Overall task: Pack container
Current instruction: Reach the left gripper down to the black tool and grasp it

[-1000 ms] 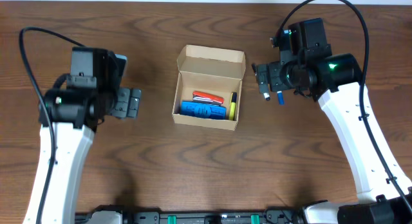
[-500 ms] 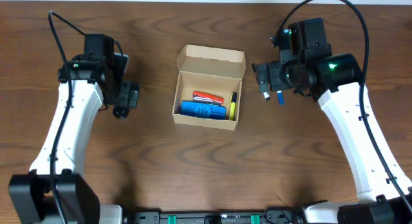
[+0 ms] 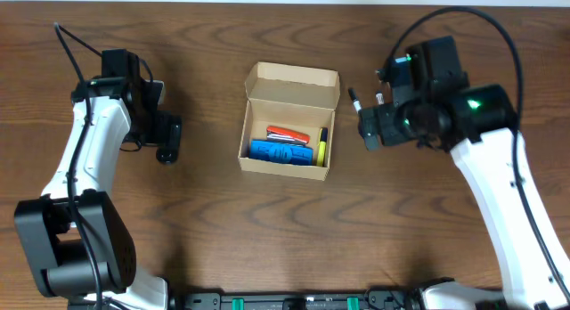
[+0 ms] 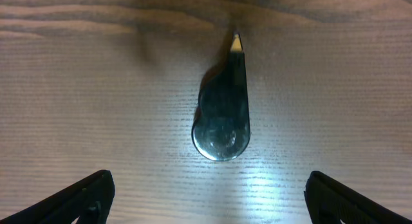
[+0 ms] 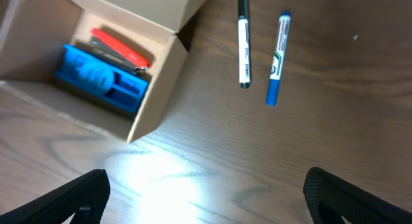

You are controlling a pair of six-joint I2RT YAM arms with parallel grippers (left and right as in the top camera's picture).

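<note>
Brown wood-grain surface (image 3: 285,230) carries everything. Left arm (image 3: 85,167) reaches in from the left edge, right arm (image 3: 499,194) from the right; both white with black joints. Cardboard box (image 3: 294,85) sits mid-surface between the two arms, well apart from both, flap lid standing open on its far side. Left pincer (image 4: 209,185) is spread wide with nothing between the fingers, pointing down at the surface left of the box. Only the two fingertips show, at the bottom corners of the left wrist view. Right pincer (image 5: 206,179) is also spread wide and empty, hanging over bare wood just right of the box, with the box's near right corner at the upper left of the right wrist view. Inside the box: a blue block-shaped item (image 3: 280,152) lies along the near wall and a red item (image 3: 287,134) just behind it, touching or nearly so. A yellow-and-black marker (image 3: 322,142) lies along the right wall. Outside the box, a small black teardrop-shaped thing (image 4: 222,114) lies flat on the surface ahead of the left pincer, between the finger lines, not touched, pointed end away from the wrist camera. Can't tell what it is. Right of the box, a white pen with black cap (image 5: 243,40) and a blue marker (image 5: 277,60) lie side by side on the wood, roughly parallel, near each other but apart, both outside the box.
</note>
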